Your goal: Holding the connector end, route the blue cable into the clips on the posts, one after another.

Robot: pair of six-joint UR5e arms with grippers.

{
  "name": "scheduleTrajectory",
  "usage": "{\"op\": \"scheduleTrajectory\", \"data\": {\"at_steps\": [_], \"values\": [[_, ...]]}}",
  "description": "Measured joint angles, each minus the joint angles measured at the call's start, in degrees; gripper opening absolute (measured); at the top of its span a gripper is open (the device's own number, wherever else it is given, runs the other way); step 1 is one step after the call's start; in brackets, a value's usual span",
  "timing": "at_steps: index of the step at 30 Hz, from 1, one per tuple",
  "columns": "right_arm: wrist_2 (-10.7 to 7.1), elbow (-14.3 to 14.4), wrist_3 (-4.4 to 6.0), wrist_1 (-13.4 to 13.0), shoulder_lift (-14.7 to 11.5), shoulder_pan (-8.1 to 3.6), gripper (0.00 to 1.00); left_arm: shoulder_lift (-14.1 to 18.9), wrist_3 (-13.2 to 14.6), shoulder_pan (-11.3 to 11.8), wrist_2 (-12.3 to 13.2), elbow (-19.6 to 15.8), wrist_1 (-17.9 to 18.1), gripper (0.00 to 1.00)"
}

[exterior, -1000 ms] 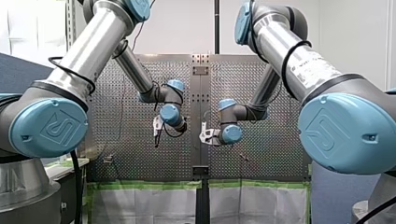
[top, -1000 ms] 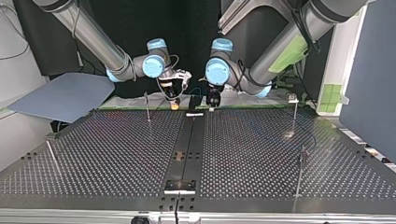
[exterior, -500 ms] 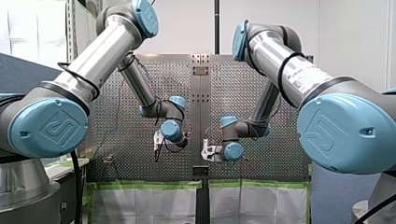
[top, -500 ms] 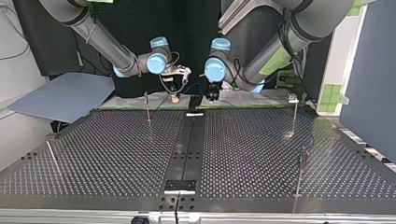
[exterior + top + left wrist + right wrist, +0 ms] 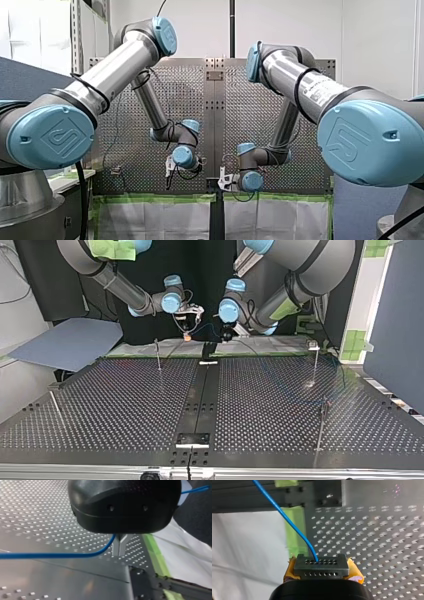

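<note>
Setting: perforated metal table (image 5: 125,405) filling the lower two thirds of the top view, with a dark backdrop behind it.
Table edge: green tape (image 5: 294,530) along the border, seen in the right wrist view, with a white sheet (image 5: 242,555) beyond it.
Side item: slate-blue board (image 5: 70,342) at the top view's left, off the table.
Posts: left post (image 5: 158,354), thin, above and left of centre; right post (image 5: 316,362) at the right, topped by a clip (image 5: 313,344); lower-right post (image 5: 322,427) nearer the camera.
Right gripper (image 5: 187,336): upper centre of the top view, past the table's far edge. Its yellow pads (image 5: 355,572) pinch the connector from both sides.
Connector (image 5: 322,566): black block with rows of small holes, held between the pads.
Blue cable (image 5: 50,555): leaves the connector's face and curves away over the tape. In the left wrist view it runs across the table to the fork of the left gripper's fingers.
Left gripper (image 5: 119,551): black body just right of the right gripper in the top view. Its metal fingers (image 5: 115,546) are pressed together at the tips, and the cable enters where they part.
</note>
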Motion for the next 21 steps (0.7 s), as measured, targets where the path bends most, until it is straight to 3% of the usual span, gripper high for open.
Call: {"op": "scheduleTrajectory", "data": {"at_steps": [10, 21], "values": [[1.01, 0.0, -0.11, -0.4, 4.9, -0.6, 0.0, -5.0, -1.6, -0.7, 1.7, 0.0, 4.1, 0.02], [3.32, 1.2, -0.63, -0.8, 5.2, -1.68, 0.0, -10.5, -1.4, -2.8, 4.8, 0.0, 6.6, 0.02]]}}
